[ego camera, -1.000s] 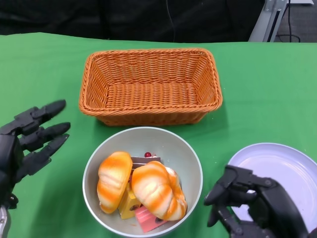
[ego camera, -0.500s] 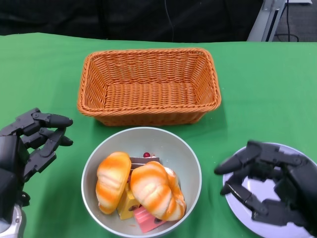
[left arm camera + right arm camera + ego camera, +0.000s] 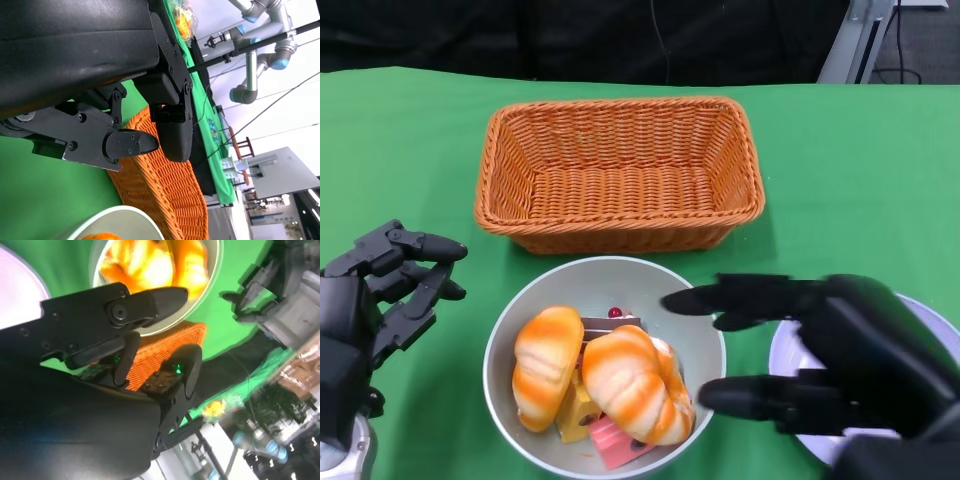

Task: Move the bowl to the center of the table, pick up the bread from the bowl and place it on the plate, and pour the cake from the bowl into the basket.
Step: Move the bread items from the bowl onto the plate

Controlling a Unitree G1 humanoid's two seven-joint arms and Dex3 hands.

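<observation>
The bowl (image 3: 605,365) serves as the landmark: it sits on the green surface (image 3: 860,170) roughly midway across, so the first step looks done. Inside it lie two orange-glazed bread rolls (image 3: 638,382), with yellow and pink cake pieces (image 3: 605,432) tucked under and between them; nothing has left the bowl yet. Just right of the bowl, the right hand (image 3: 820,360) reaches in, its fingers (image 3: 720,300) spread apart and empty, one stretched over the bowl's right rim and another beside it lower down, framing the nearer roll without touching it as far as I can tell. Behind that hand, right of the bowl, the plate (image 3: 930,320) is mostly hidden and what shows carries no bread. Left of the bowl, well apart from it, the left hand (image 3: 380,300) hovers with fingers loosely curled, holding nothing. Beyond the bowl, just behind its far rim, stands the wicker basket (image 3: 620,170), with no cake in it. Both bread transfer and pouring remain
</observation>
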